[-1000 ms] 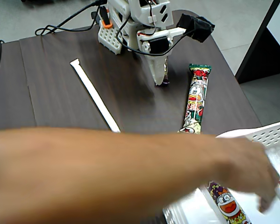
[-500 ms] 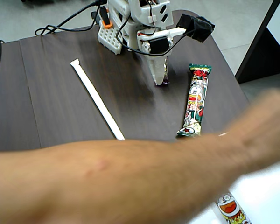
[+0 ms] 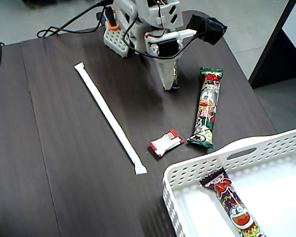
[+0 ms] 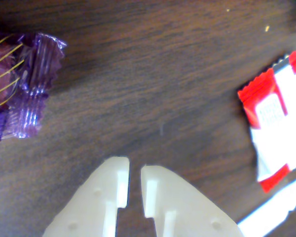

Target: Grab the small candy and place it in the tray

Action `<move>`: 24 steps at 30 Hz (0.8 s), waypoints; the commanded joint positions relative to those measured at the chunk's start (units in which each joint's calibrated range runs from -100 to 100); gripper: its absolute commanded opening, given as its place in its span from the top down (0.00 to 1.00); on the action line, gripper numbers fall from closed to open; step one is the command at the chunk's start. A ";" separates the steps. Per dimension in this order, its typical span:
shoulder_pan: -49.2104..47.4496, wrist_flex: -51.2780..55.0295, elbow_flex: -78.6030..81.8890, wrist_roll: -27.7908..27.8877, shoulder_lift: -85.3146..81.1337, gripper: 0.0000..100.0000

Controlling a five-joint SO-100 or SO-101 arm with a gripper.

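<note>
A: What is given by the fixed view alone?
B: The tray (image 3: 187, 174) at lower right; the small candy (image 3: 166, 142) is seen lying on the desk (image 3: 64, 163) just outside it.

A: And by the wrist view?
B: The claw (image 4: 134, 172) is shown nearly clenched, empty, the small candy (image 4: 274, 121) apart at right, a purple candy (image 4: 20, 89) at left.
</note>
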 commanded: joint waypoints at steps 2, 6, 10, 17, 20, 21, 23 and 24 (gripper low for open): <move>0.62 -0.36 -0.52 -0.29 -0.25 0.99; 0.62 -0.36 -0.52 -0.29 -0.25 0.99; 0.17 -0.96 -0.24 -0.66 -0.25 0.99; 2.16 -20.40 0.40 -0.35 -0.25 0.99; 3.04 -29.90 0.40 -0.35 -0.25 0.99; 3.04 -31.61 0.40 -0.35 -0.25 0.99; 3.63 -33.50 0.40 -0.35 -0.25 0.99; 4.22 -33.84 0.40 -0.35 -0.25 0.99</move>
